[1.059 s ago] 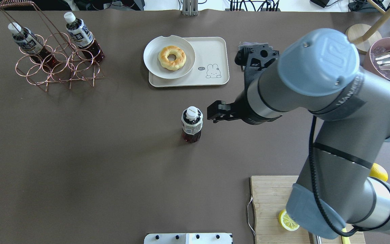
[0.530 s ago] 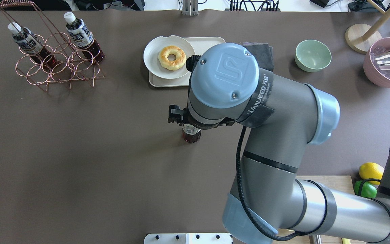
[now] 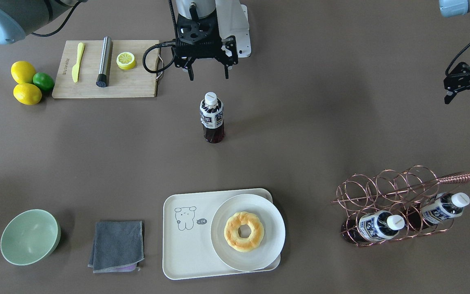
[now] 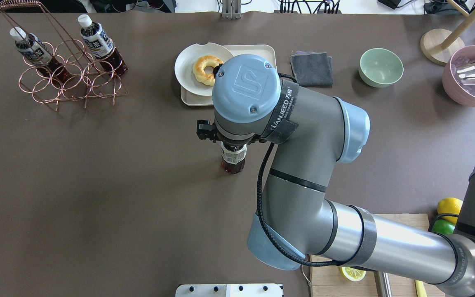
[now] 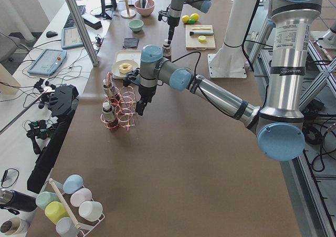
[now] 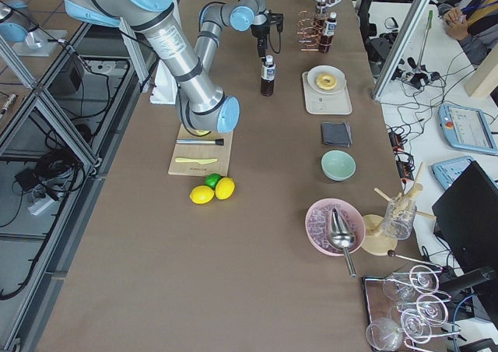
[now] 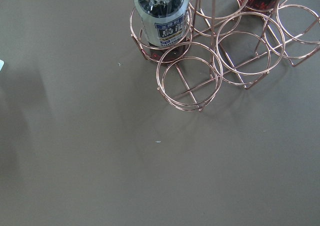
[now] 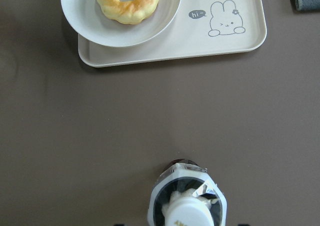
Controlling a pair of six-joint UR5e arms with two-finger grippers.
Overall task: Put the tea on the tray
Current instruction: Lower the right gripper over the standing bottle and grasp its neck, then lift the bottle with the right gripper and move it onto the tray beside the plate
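Hovering over the small clear plastic bottle of dark reddish-brown tea (image 3: pixel 212 118), the right gripper (image 3: pixel 208 76) points straight down with its two black fingers spread wide, one on either side of the white screw cap. In the front-facing view the fingertips touch nothing. The right wrist view looks down on the cap at its bottom edge, with the navy-and-white label just below it. How high the fingers hang over the bottle I cannot tell.

The tea bottle stands upright on the brown table (image 3: pixel 96 163), near the middle and well apart from the cream-white rectangular tray (image 3: pixel 186 253). That tray lies farther from the robot, straight beyond the bottle. A round white plate (image 3: pixel 220 245) carrying a golden ring doughnut (image 3: pixel 244 231) fills the tray's half toward the robot's left and overhangs the rim there. The half with the little line-drawn animal is bare.

The left gripper (image 3: pixel 469 102) hangs far off on the robot's left, its fingers also parted and holding nothing, near a copper wire rack (image 3: pixel 382 192). Two identical bottles (image 3: pixel 375 225) sit in the rack's rings. A grey folded cloth (image 3: pixel 116 245) lies beside the tray on the robot's right, and a pale green bowl (image 3: pixel 30 237) stands beyond it.
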